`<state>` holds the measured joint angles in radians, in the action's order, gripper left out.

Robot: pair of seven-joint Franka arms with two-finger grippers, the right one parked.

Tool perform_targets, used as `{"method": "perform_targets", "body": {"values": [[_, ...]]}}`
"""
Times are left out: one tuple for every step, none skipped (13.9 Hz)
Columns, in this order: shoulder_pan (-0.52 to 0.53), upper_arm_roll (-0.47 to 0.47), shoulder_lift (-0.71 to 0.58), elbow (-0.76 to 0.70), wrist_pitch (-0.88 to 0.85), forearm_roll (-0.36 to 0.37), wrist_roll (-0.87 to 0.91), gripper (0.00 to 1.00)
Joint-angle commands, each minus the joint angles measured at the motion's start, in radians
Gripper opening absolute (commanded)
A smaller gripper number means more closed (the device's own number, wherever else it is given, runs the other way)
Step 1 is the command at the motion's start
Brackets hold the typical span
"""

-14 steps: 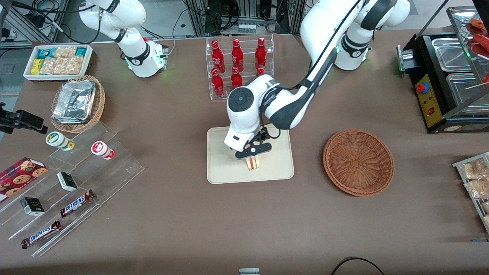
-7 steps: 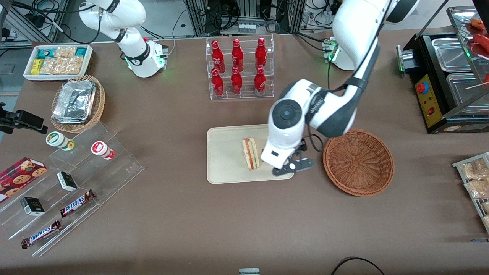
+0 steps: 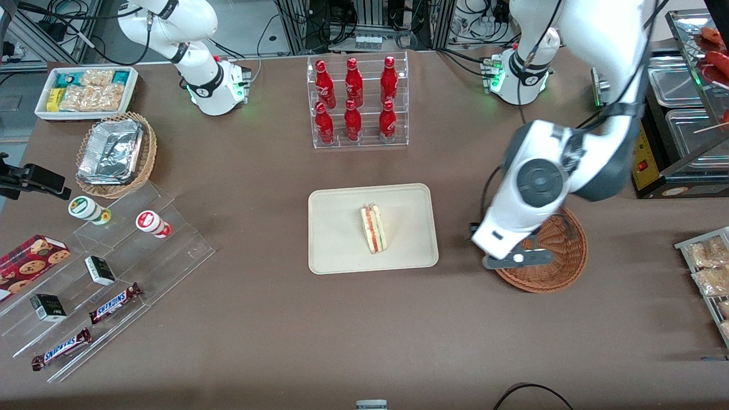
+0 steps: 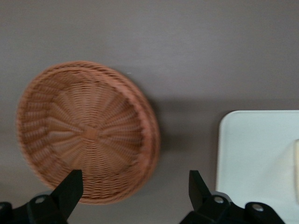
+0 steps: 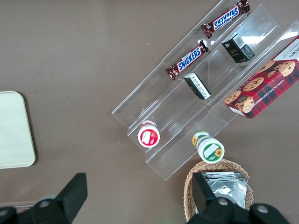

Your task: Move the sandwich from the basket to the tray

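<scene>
The sandwich [image 3: 373, 229] stands on its edge near the middle of the tray [image 3: 336, 250]. It looks light, soft and easily crushed, best pinched gently across its flat bread faces. The gripper [image 3: 517, 259] hovers over the empty basket [image 3: 561, 273], jaws apart, holding nothing.

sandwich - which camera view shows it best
The front view: the whole sandwich lies on the tray, filling stripe visible. The left wrist view catches only a pale sliver at its edge; the right wrist view shows none. The open gripper is above the basket.
</scene>
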<state>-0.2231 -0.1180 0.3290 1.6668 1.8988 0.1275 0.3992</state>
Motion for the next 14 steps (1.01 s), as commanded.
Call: {"method": "perform_targets", "body": {"values": [[0.06,-0.011,-0.142,0.122,0.004,-0.058,-0.101,1.0],[0.088,-0.011,-0.166,0.12,-0.035,-0.068,-0.158,1.0],[0.123,-0.012,-0.2,0.122,-0.078,-0.069,-0.237,1.0],[0.151,-0.015,-0.218,0.116,-0.122,-0.069,-0.303,1.0],[0.168,-0.017,-0.235,0.108,-0.159,-0.074,-0.357,1.0],[0.188,-0.019,-0.267,0.11,-0.179,-0.074,-0.393,1.0],[0.206,-0.02,-0.289,0.107,-0.213,-0.074,-0.429,1.0],[0.221,-0.02,-0.31,0.085,-0.268,-0.074,-0.474,1.0],[0.243,-0.022,-0.32,0.053,-0.333,-0.075,-0.523,1.0],[0.252,-0.02,-0.323,0.013,-0.39,-0.078,-0.549,1.0],[0.255,-0.016,-0.32,-0.036,-0.436,-0.094,-0.557,1.0],[0.255,-0.012,-0.321,-0.067,-0.469,-0.094,-0.557,1.0],[0.255,-0.009,-0.326,-0.068,-0.474,-0.094,-0.557,1.0],[0.255,-0.009,-0.332,-0.065,-0.468,-0.094,-0.557,1.0]]}}
